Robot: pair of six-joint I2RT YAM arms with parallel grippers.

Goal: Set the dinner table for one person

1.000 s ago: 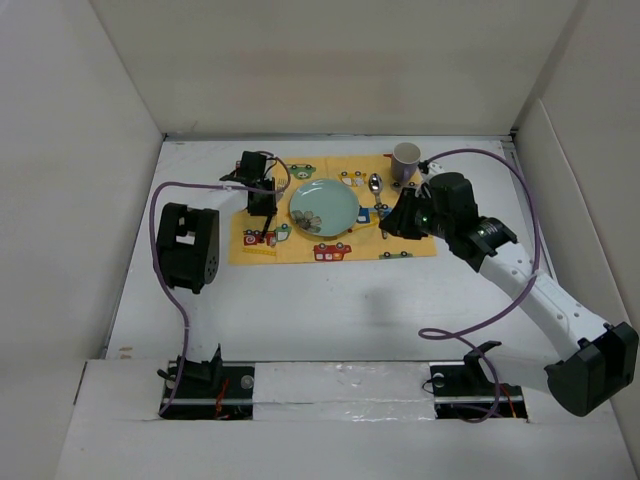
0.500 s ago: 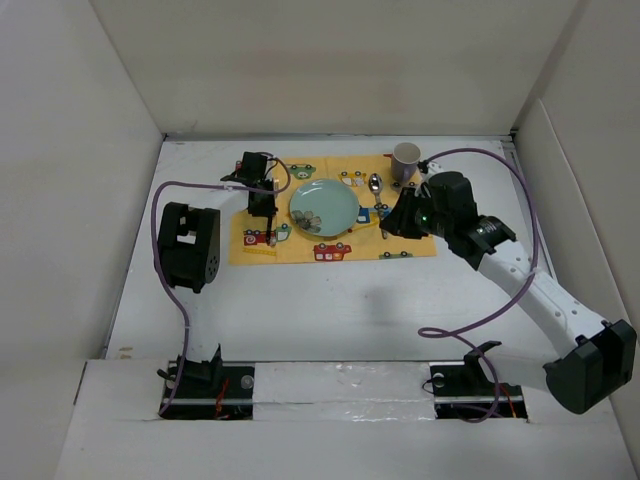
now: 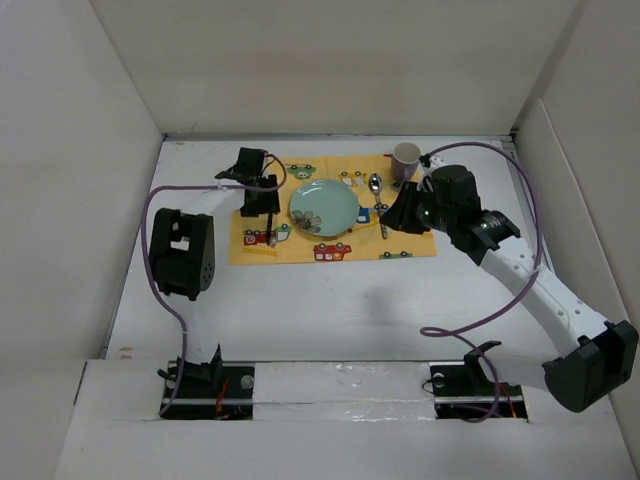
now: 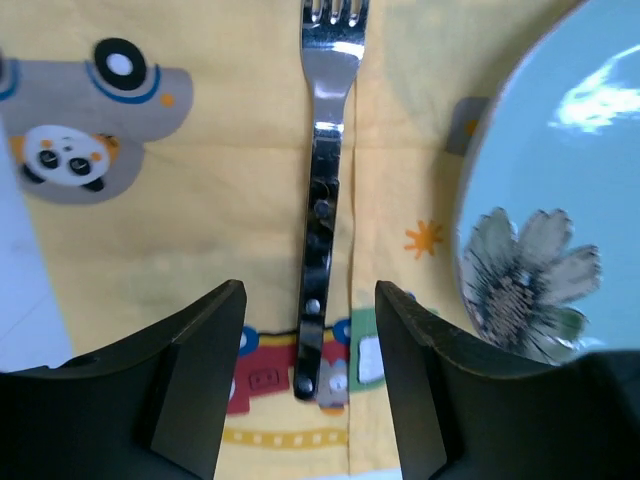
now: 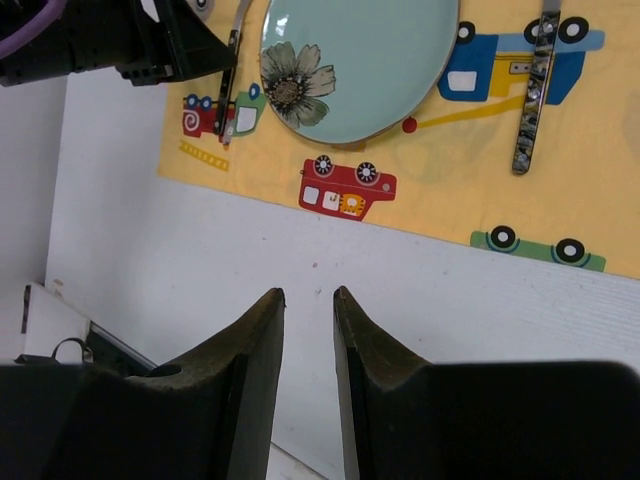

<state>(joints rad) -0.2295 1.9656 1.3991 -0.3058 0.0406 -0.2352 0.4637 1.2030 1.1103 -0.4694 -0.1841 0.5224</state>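
On the white dinner table (image 3: 330, 300) lies a yellow car-print placemat (image 3: 410, 245) with a pale green flowered plate (image 3: 324, 207) in its middle. A fork (image 4: 322, 200) rests flat on the mat left of the plate (image 4: 560, 150), tines pointing away. My left gripper (image 4: 310, 290) hovers just over its dark handle, open, with a clear gap on both sides. In the top view the left gripper (image 3: 262, 203) hides most of the fork. My right gripper (image 3: 400, 215) hangs above the mat's right part, its jaws (image 5: 307, 292) a little apart and empty.
A spoon (image 3: 376, 184) lies right of the plate, and a dark cutlery handle (image 5: 530, 100) shows there in the right wrist view. A grey cup (image 3: 405, 160) stands at the mat's far right corner. White walls enclose the table on three sides.
My left gripper has opened wide and let go of the fork, which now lies on the mat. The right gripper's jaws have parted a little and it has shifted slightly away.
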